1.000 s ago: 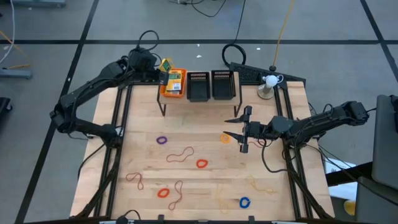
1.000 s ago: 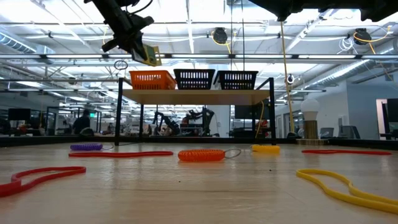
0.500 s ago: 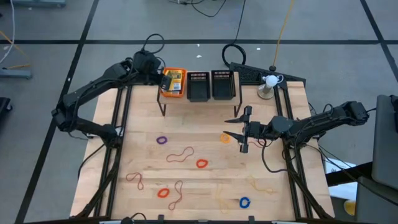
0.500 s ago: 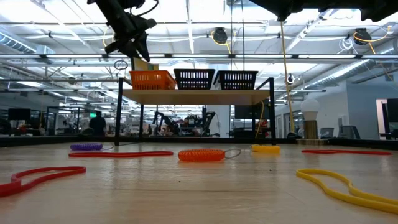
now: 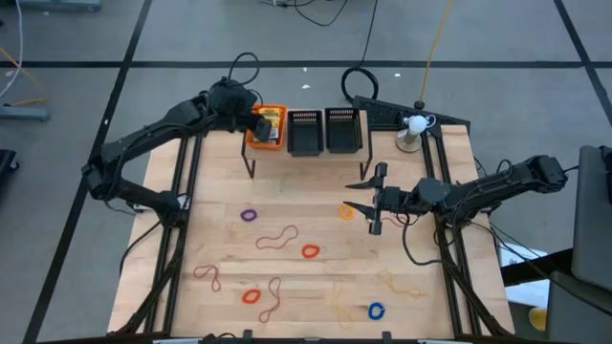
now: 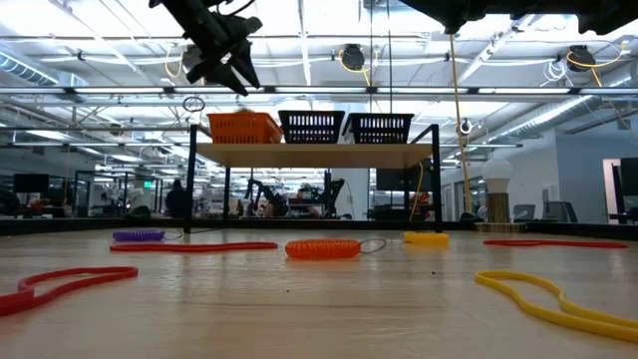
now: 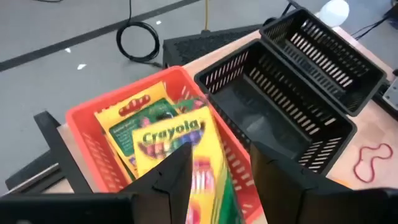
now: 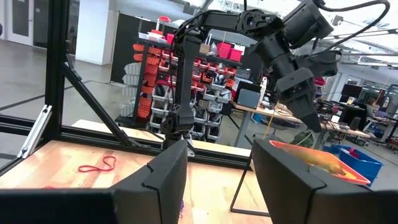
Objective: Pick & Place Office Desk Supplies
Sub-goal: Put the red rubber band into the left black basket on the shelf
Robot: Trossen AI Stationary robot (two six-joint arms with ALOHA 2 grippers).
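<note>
My left gripper [image 5: 256, 124] hangs open just above the orange mesh bin [image 5: 269, 143], which stands on a raised shelf [image 6: 314, 152] at the table's far edge. Yellow-and-green card boxes [image 7: 177, 146] lie loose in that bin, the top one tilted, directly below the open fingers [image 7: 221, 163]. My right gripper [image 5: 367, 194] waits open above the table's right half, next to an orange ring [image 5: 346, 212]. Purple [image 5: 250, 216], red [image 5: 310, 251], orange [image 5: 251, 296] and blue [image 5: 376, 311] rings and thin reddish-brown bands [image 5: 277, 237] lie flat on the wood.
Two black mesh bins [image 5: 304, 132] [image 5: 344, 130] stand beside the orange one on the shelf. A white lamp-like object [image 5: 414, 124] sits at the far right corner. Pale tan bands [image 5: 402, 283] lie near the front right. Dark rails run along both table sides.
My left gripper has opened and let go of a yellow-and-green box, which has dropped into the orange bin. The gripper has also shifted a little toward the table's right, over the bin.
</note>
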